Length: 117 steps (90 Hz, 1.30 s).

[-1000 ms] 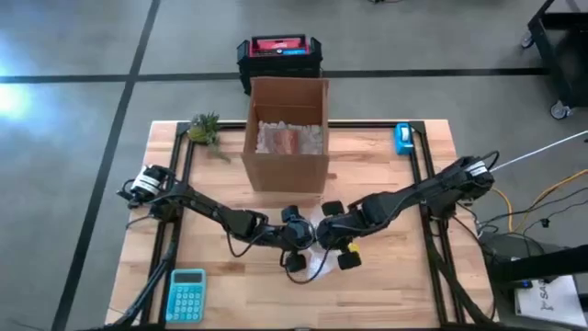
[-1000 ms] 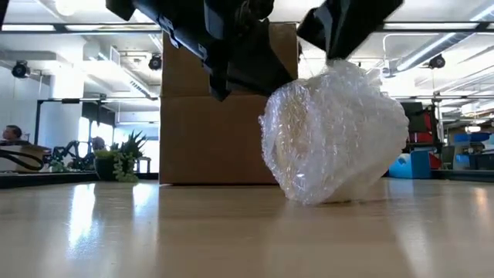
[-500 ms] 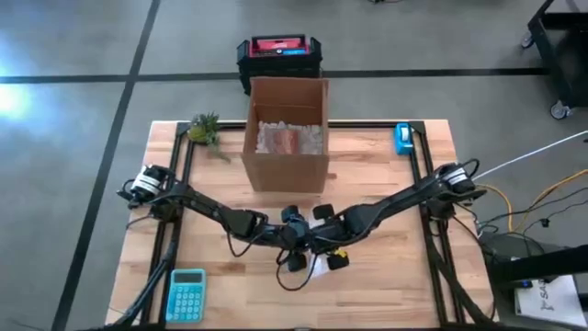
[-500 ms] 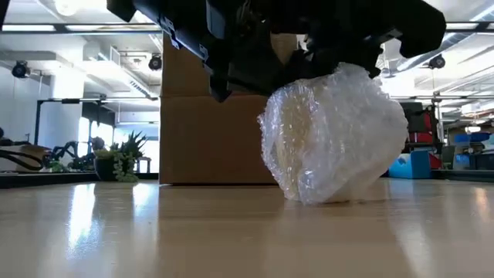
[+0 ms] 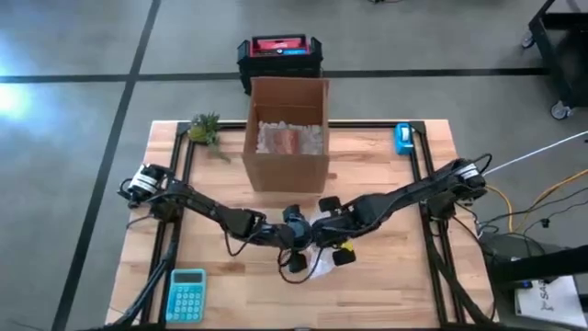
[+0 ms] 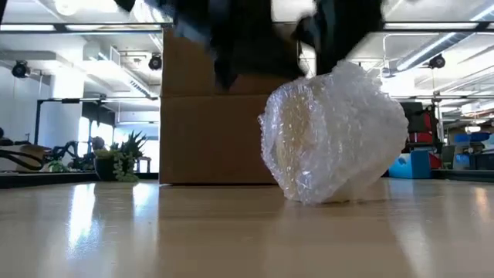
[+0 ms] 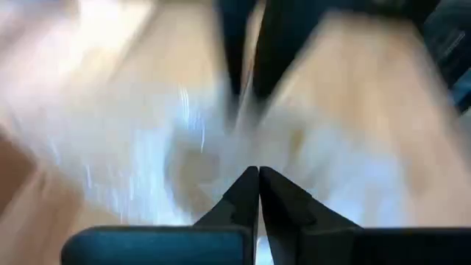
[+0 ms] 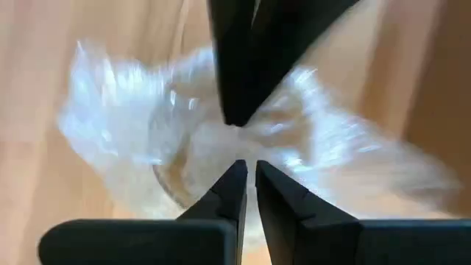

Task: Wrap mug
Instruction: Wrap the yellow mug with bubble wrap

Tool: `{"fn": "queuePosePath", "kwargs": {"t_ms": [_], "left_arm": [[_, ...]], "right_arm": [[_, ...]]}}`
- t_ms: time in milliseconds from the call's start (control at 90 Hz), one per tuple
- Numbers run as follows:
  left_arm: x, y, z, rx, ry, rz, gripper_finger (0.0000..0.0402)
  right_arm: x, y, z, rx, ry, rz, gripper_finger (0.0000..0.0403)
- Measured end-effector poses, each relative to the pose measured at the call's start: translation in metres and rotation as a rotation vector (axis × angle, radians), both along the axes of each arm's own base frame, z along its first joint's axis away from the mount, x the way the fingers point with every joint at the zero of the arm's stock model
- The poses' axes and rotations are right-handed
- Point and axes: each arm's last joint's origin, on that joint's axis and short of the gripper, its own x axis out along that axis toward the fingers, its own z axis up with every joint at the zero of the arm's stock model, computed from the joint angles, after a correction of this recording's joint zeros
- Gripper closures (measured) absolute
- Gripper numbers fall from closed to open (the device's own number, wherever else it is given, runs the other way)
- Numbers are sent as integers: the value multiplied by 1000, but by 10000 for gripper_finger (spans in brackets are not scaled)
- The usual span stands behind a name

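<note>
While the bubble-wrapped mug point(image 6: 333, 135) sits on the surface just before the cardboard box point(image 5: 286, 133), left gripper point(image 7: 258, 174) and right gripper point(image 8: 249, 168) hover above it, fingers nearly closed, empty. Best tuck loose wrap gently, keeping the bundle upright.

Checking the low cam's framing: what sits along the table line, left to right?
Potted plant → cardboard box → bubble-wrapped mug → blue object at the far right. The arms blur across the top above the box and mug, so they are left out.
</note>
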Motion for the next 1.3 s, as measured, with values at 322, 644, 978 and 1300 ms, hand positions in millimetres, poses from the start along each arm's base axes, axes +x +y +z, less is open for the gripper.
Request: {"fn": "queuePosePath", "kwargs": {"t_ms": [322,644,978,1300], "left_arm": [[0,0,2,-4,1,-5,402],[-6,-1,21,-21,-52,-12,402],[-11,-6,34,-35,-81,-64,402],[-5,-4,42,19,-192,-77,402]], "right_arm": [[-5,-3,1,-32,9,-14,384],[-20,-12,8,-150,67,-52,384],[-36,-17,-18,-173,154,-75,384],[-46,-19,-60,-130,163,-120,384]]}}
